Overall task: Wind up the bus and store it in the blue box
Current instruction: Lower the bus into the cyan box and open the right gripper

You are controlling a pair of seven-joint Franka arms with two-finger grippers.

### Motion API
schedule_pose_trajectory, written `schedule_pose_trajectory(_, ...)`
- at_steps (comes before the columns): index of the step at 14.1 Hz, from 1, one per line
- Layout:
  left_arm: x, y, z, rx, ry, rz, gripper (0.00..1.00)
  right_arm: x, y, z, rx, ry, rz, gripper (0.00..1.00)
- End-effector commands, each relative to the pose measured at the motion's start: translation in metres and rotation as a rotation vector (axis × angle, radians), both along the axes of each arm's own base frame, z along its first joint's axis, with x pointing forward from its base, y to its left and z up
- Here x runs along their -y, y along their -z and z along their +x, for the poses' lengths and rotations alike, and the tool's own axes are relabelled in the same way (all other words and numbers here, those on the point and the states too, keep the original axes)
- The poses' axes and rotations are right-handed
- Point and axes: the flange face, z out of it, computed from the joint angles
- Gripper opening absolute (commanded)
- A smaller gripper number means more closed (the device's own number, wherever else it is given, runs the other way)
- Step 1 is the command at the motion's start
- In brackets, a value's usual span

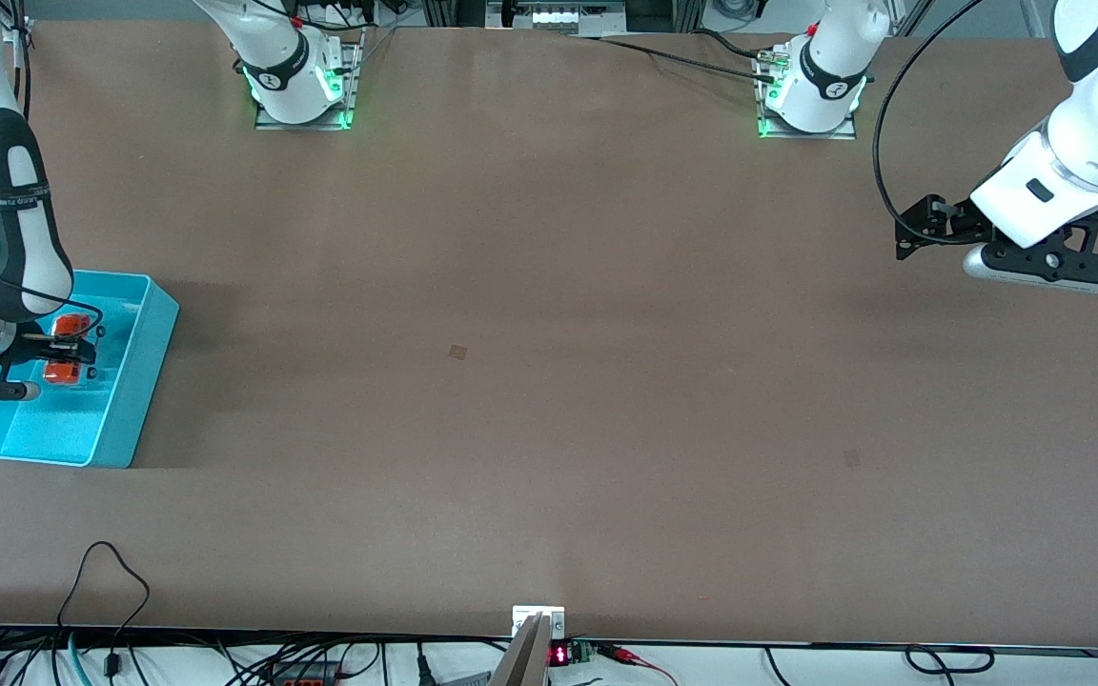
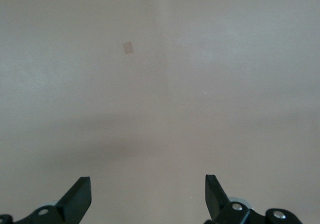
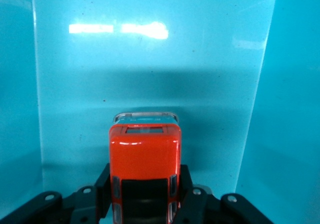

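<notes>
Right gripper (image 1: 68, 351): sat at the left edge of the front view, low inside the blue box (image 1: 144, 367), its fingers (image 3: 102, 186) clamped on the sides of the bus (image 1: 66, 328).
Bus: orange, held between the right gripper's jaws over the box floor; the right wrist view showed its body (image 3: 145, 174) filling the lower middle of the frame, with turquoise walls all around it.
Blue box: stood on the brown table (image 1: 549, 381) at the middle left of the front view, toward the right arm's end.
Left gripper (image 2: 148, 196): hung at the upper right of the front view (image 1: 1045, 262), waiting over bare table, jaws spread wide with nothing between them.
</notes>
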Motion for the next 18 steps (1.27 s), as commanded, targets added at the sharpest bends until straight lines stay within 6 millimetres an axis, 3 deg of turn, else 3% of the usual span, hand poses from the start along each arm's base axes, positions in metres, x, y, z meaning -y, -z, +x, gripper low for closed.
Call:
schedule_pose_trajectory(1,0.002,-0.007,0.002,-0.006,-0.005,-0.007,1.00,0.003,0.001,0.003,0.017,-0.007,0.009,0.00)
schedule_pose_trajectory(2,0.002,-0.007,0.002,-0.006,-0.005,-0.007,1.00,0.003,0.007,0.003,0.010,-0.008,0.010,0.10)
schedule_pose_trajectory(3,0.002,-0.007,0.002,-0.007,-0.006,-0.007,1.00,0.004,0.010,0.004,0.020,-0.009,0.003,0.29)
schedule_pose_trajectory(4,0.003,-0.007,0.002,-0.006,-0.005,-0.007,1.00,0.008,0.014,0.003,0.028,-0.006,-0.003,0.40)
schedule_pose_trajectory(5,0.002,-0.007,0.002,-0.007,-0.006,-0.008,1.00,0.015,0.018,0.000,0.032,0.004,-0.006,0.62)
schedule_pose_trajectory(6,0.003,-0.007,0.001,-0.007,-0.005,-0.008,1.00,0.019,0.019,-0.001,0.038,0.009,-0.010,0.68)
schedule_pose_trajectory(7,0.002,-0.007,0.002,-0.007,-0.008,-0.008,1.00,0.019,0.018,0.000,0.041,0.007,-0.011,0.88)
schedule_pose_trajectory(8,0.002,-0.007,0.002,-0.007,-0.006,-0.008,1.00,0.019,0.018,0.000,0.041,0.004,-0.011,1.00)
schedule_pose_trajectory(11,0.002,-0.007,0.002,-0.009,-0.006,-0.010,1.00,0.019,0.001,0.004,0.063,-0.012,-0.013,1.00)
schedule_pose_trajectory(15,0.002,-0.008,0.002,-0.006,-0.006,-0.008,1.00,-0.006,-0.092,0.016,0.106,-0.047,0.005,1.00)
schedule_pose_trajectory(18,0.002,-0.008,0.002,-0.004,-0.006,-0.009,1.00,-0.043,-0.178,0.026,0.104,-0.122,-0.008,1.00)
